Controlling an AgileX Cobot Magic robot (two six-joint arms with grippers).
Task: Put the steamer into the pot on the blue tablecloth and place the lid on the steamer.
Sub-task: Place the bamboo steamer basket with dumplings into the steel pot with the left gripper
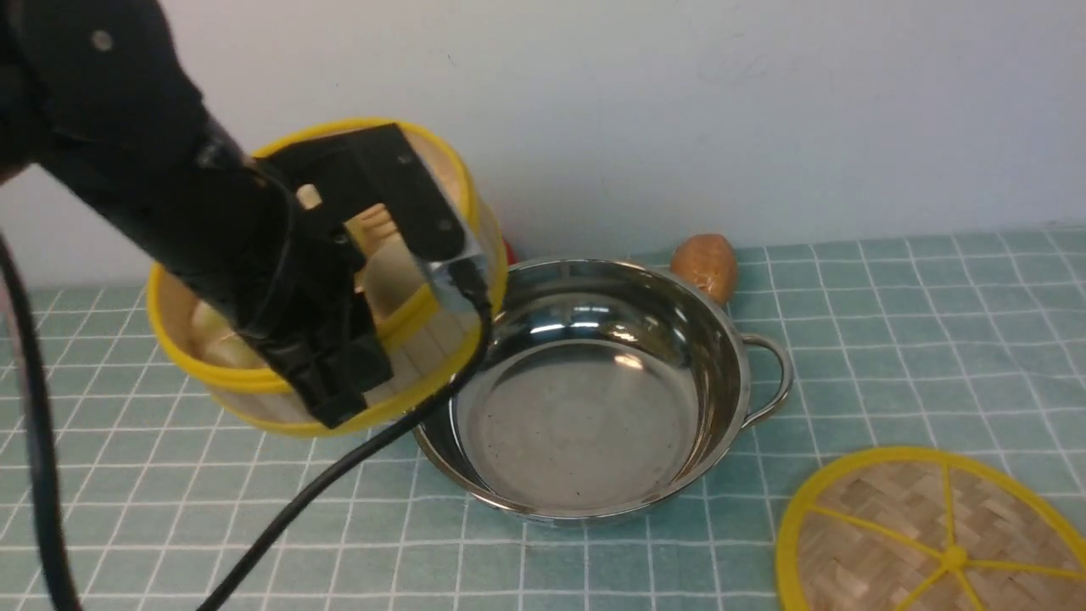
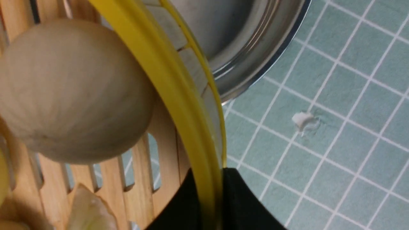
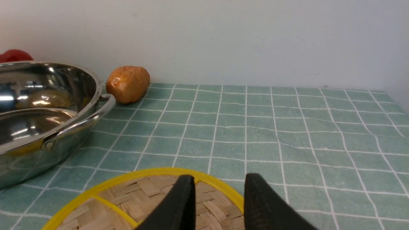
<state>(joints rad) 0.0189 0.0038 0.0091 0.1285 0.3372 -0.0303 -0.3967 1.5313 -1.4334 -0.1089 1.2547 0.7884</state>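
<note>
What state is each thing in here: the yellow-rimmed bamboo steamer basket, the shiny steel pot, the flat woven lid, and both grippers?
Bamboo steamer: lifted, tilted, pale round food inside, not yet in the pot.
Steel pot: upright on the blue tablecloth, empty.
Woven lid: flat on the cloth, off the steamer.
Left gripper: shut on the steamer's rim.
Right gripper: open, over the lid, holding nothing.
Brown potato: lying behind the pot.

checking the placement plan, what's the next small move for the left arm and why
Probably carry the steamer rightward until it is centred over the pot, levelling it before lowering. The left gripper is shut on its rim; it hangs tilted, overlapping only the pot's left edge, with a bun inside.
</note>
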